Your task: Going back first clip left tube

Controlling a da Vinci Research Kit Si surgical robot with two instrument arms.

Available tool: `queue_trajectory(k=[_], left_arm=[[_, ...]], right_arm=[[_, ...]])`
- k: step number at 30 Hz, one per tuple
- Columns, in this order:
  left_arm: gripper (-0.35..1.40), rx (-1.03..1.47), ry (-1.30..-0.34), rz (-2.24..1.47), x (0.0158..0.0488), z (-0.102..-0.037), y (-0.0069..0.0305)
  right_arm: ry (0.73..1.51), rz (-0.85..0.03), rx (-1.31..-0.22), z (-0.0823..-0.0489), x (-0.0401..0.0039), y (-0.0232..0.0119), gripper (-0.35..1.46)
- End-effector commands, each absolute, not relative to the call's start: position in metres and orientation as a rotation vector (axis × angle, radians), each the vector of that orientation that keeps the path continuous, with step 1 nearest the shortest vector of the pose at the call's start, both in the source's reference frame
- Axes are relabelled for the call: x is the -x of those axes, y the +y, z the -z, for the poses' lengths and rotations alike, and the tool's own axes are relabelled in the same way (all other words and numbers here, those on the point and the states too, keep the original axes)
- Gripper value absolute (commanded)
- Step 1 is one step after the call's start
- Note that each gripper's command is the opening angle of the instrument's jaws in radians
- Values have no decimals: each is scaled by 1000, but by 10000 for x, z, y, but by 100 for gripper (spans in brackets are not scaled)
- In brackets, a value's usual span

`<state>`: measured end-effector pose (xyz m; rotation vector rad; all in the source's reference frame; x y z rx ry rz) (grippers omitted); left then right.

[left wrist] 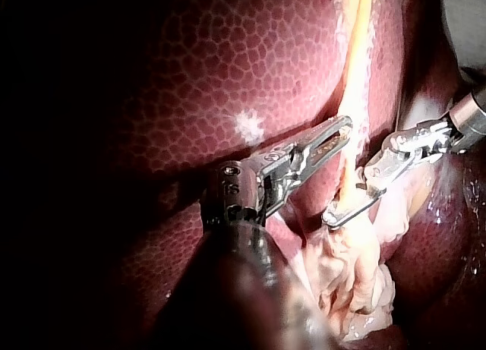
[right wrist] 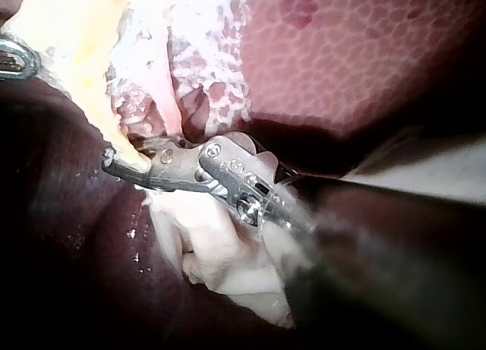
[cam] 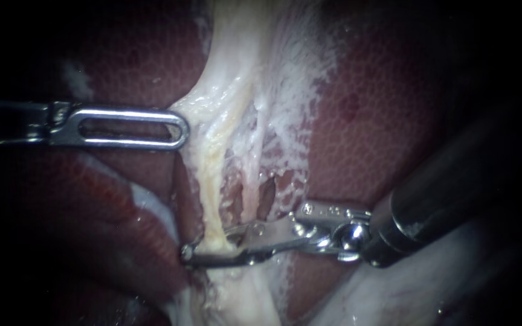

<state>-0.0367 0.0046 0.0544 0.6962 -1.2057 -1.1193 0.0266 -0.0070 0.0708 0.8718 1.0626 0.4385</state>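
The left tube [cam: 211, 181] is a yellowish cord running down between pale sheets of tissue; a thinner right tube [cam: 250, 184] lies beside it. My right instrument [cam: 206, 247] reaches in from the right. Its jaws are closed on the low end of the left tube, one jaw on either side. I cannot make out a clip apart from the jaws. My left instrument [cam: 179, 130] shows a slotted jaw and is shut on the pale tissue's edge [cam: 196, 118], which tents toward it. The left wrist view shows that instrument [left wrist: 343, 128] at the tube [left wrist: 353, 77] and the right instrument [left wrist: 338, 212] lower down.
Dark red liver [cam: 382, 121] surrounds the field on both sides. Frayed white tissue [cam: 291, 78] spreads right of the tubes. In the right wrist view, folded pale tissue [right wrist: 205, 236] bunches under the right instrument [right wrist: 121, 166].
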Motion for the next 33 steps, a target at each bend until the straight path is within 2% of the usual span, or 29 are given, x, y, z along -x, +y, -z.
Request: queue_trajectory(k=[1, 17, 19, 20, 22, 26, 33], left_arm=[[-35, -696, -1206, 1119, 367, -544, 47], [-35, -696, -1206, 1119, 367, -544, 46], [-35, -696, -1206, 1119, 367, -544, 46], [-35, -695, -1206, 1119, 367, -544, 46], [-35, -695, -1206, 1119, 367, -544, 46], [-35, -695, -1206, 1119, 367, -545, 46], [-35, -695, -1206, 1119, 367, -545, 46]], right_arm=[[1062, -438, -872, -708, -265, -70, -35], [1062, -438, -872, -708, -265, -71, -35], [1063, -438, -872, -707, -266, -70, -6], [1060, -438, -872, -707, -266, -69, 16], [1075, -422, -861, -706, -268, -67, 32], [1116, -408, -853, -702, -269, -63, 46], [1167, -340, -813, -694, -268, -54, 52]])
